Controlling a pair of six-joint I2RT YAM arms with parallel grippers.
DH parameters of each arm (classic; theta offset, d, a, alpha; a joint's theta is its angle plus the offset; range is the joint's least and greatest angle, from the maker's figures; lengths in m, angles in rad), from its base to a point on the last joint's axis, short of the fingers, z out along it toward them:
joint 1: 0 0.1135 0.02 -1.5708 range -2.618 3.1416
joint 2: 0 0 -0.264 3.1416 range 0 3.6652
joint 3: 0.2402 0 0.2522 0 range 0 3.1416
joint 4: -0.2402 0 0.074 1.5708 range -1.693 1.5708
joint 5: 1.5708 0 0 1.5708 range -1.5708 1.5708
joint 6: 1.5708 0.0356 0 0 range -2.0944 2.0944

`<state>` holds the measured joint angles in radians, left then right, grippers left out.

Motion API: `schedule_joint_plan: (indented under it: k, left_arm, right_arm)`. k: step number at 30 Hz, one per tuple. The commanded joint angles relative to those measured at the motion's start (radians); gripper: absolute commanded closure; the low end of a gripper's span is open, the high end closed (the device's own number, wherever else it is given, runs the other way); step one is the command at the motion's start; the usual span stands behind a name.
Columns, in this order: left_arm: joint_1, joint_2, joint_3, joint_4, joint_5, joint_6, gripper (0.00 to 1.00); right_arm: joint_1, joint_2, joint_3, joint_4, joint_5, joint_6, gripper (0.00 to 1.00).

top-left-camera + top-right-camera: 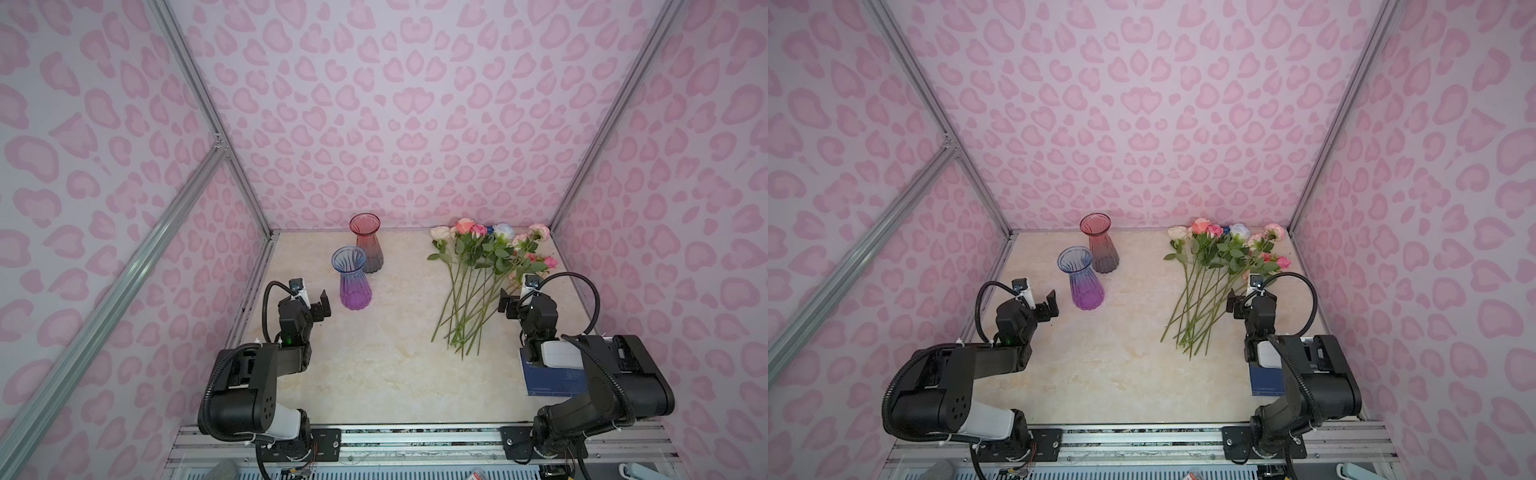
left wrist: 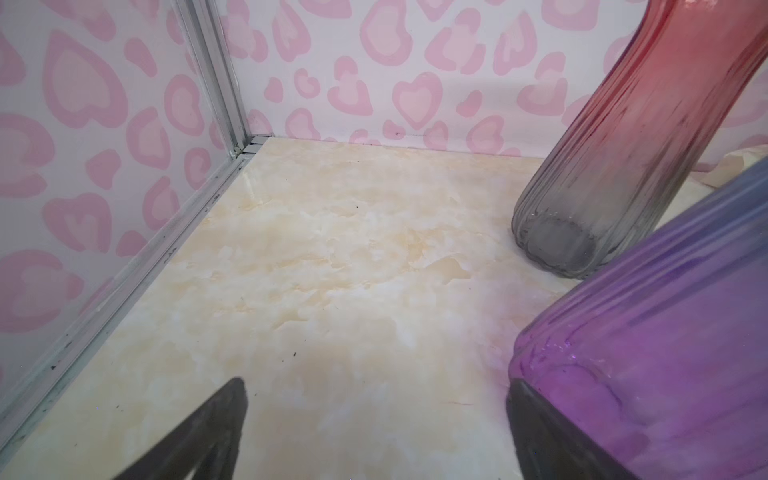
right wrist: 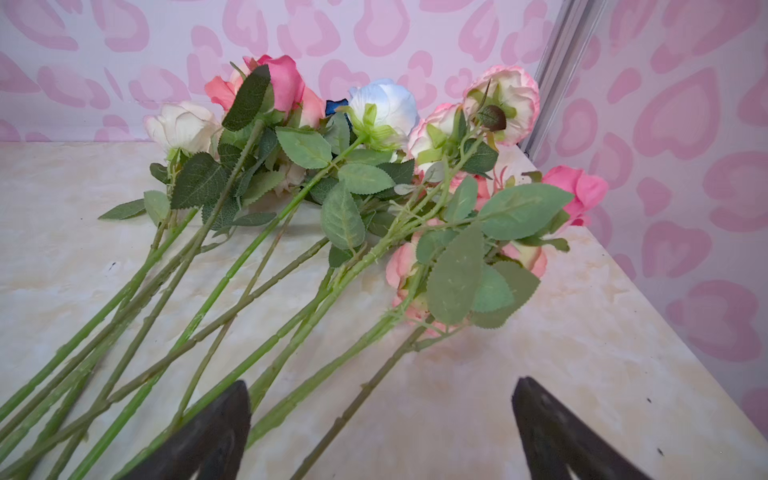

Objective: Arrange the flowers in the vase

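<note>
Flowers lay heaped on the table while my left gripper and right gripper gaped wide, holding nothing.

This was a robot test cell in a lab, not a lived-in room. Pink heart-print panels closed it on three sides, held in bare aluminium frame bars that ran down from the upper corners of both top views. The tabletop had a cream marble-look covering. Along the lower edge a left arm and a right arm were bolted to a metal rail. The flowers lay at centre right, with a red-grey vase and a blue-purple vase standing left of centre.
</note>
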<state>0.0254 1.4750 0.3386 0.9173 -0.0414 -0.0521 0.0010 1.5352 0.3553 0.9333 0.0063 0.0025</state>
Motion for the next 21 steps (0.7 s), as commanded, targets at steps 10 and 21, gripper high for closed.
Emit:
schedule_joint_plan:
  k: [10, 21]
  left_arm:
    - [-0.002, -0.002, 0.002, 0.035, 0.001, 0.008, 0.02]
    - [-0.004, -0.002, 0.004, 0.034, 0.000, 0.008, 0.02]
  right_arm:
    - [0.001, 0.002, 0.001, 0.000, 0.001, -0.001, 0.01]
    - [-0.001, 0.002, 0.002, -0.001, 0.004, 0.001, 0.01]
